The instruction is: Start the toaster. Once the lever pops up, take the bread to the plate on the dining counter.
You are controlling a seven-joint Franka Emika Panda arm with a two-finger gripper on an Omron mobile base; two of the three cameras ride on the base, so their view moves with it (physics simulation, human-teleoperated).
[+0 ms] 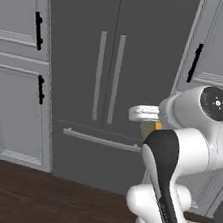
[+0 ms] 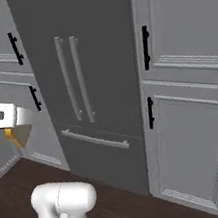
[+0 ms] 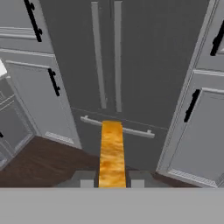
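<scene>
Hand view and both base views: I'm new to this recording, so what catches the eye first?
The tall dark grey fridge with paired vertical handles, flanked by pale cabinets with black handles. In the hand view, a golden bread slice stands edge-on, clamped in the gripper, in front of the fridge.

Jaws clamp bread (image 3: 112, 153), fridge (image 3: 127, 57) ahead
</scene>
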